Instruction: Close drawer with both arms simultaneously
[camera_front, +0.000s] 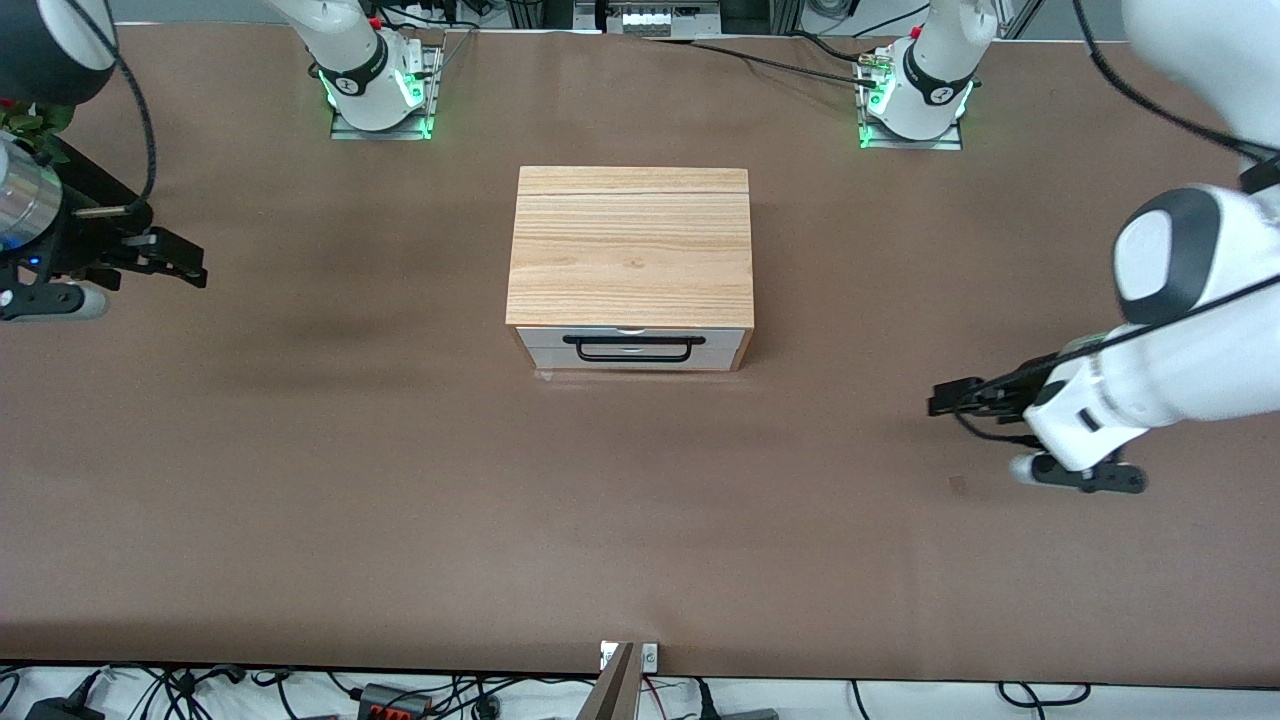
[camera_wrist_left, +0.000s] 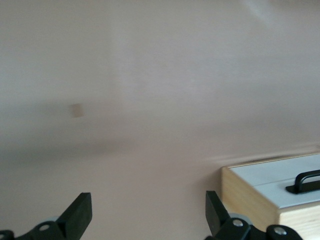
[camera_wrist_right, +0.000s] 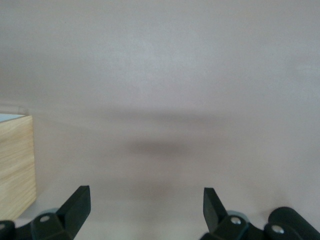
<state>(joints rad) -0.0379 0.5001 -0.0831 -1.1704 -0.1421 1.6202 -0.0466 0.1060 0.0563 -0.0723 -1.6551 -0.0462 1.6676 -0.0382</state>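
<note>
The table (camera_front: 300, 480) is a wide, flat, matte brown surface. The two arms are big white rounded tubes with dark grey joints and black cables. The left arm (camera_front: 1190, 330) reaches in from its end of the table, and the right arm (camera_front: 30, 190) shows only at the edge of the front view.

At the middle of the table stands the cabinet (camera_front: 630, 245), a light-wood box with straight grain running across its flat top. The drawer (camera_front: 632, 348) sits in the cabinet's face toward the front camera. Its front is a smooth white panel lying about flush with the wood frame, so it looks shut or nearly so. A wide, thin black wire handle (camera_front: 633, 349) spans the panel.

The left gripper (camera_front: 945, 398) hangs over bare table toward the left arm's end, its black fingers (camera_wrist_left: 80, 212) spread wide and holding nothing. The right gripper (camera_front: 190, 268) hangs over bare table toward the right arm's end, its fingers (camera_wrist_right: 77, 205) likewise wide apart and empty.
</note>
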